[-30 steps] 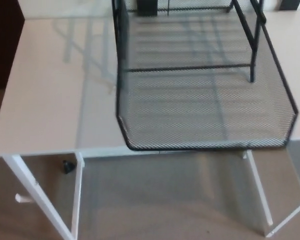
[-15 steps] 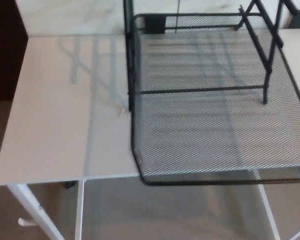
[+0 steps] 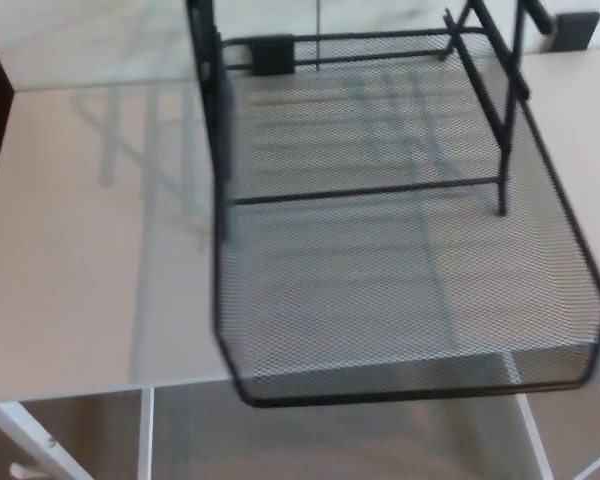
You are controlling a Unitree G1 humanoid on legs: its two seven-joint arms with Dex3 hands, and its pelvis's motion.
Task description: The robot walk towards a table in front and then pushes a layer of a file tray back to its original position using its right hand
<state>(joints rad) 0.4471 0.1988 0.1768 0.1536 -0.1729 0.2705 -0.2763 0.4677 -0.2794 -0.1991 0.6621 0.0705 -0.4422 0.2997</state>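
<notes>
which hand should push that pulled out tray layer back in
Neither hand shows, so position can't decide it. The right seems better: the mesh tray layer sits right of centre on the table, its front edge overhanging the near side.

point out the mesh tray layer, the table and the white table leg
mesh tray layer (image 3: 400,290), head view, on the middle of its mesh floor
table (image 3: 90,260), head view, on the bare top left of the tray
white table leg (image 3: 145,435), head view, on the upright bar under the front edge

Soft even daylight, slight motion blur, faint streaky shadows on pale table, no glare
</notes>
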